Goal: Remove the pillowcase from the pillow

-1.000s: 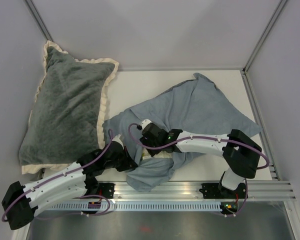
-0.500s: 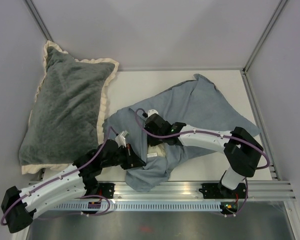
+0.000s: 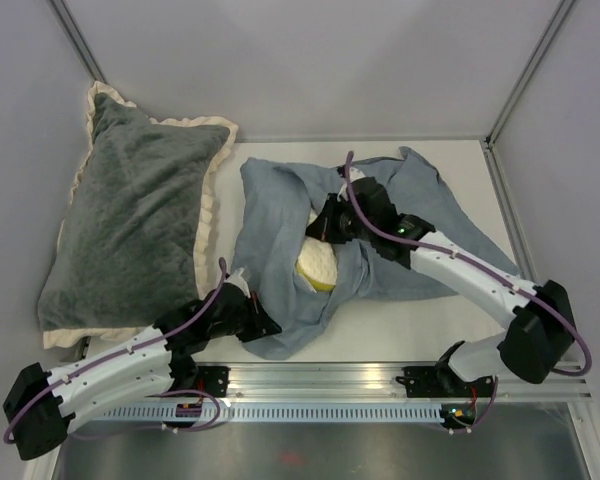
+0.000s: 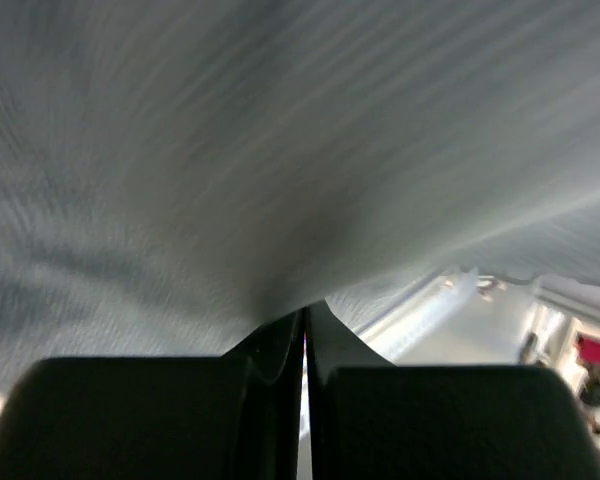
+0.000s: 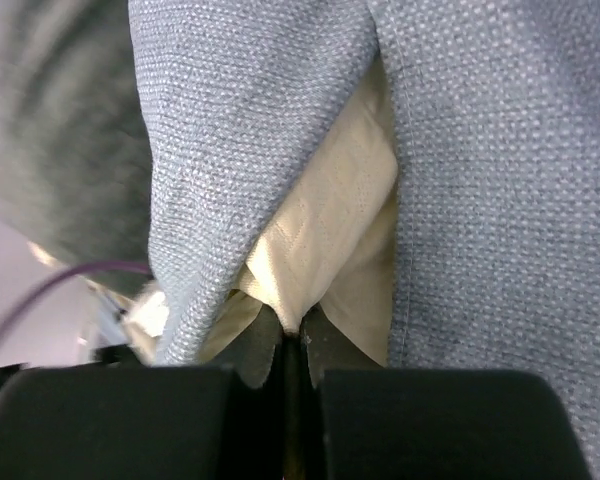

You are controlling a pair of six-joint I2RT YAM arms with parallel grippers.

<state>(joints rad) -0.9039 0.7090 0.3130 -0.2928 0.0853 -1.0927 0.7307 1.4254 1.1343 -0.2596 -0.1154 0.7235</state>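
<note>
The grey-blue pillowcase (image 3: 280, 210) lies crumpled mid-table. In its opening a bulge of the cream quilted pillow (image 3: 315, 262) shows, with a yellow-green edge. My right gripper (image 3: 329, 224) reaches into that opening from the right. In the right wrist view it is shut (image 5: 292, 337) on a pinched fold of the pillow (image 5: 325, 215), with pillowcase cloth (image 5: 490, 150) on both sides. My left gripper (image 3: 267, 326) sits at the pillowcase's near edge. The left wrist view shows it shut (image 4: 303, 322) on the pillowcase (image 4: 230, 150), which stretches taut above the fingers.
A large dark grey plush pillow with a cream ruffle (image 3: 130, 220) leans at the left, its edge close to the pillowcase. A metal rail (image 3: 380, 380) runs along the near edge. Walls close the table (image 3: 280, 160) at the back and right.
My right gripper has shut on the pillow and moved toward the far side, its arm stretching out. The pillow now shows in the opening. The left gripper has stayed shut at the near edge.
</note>
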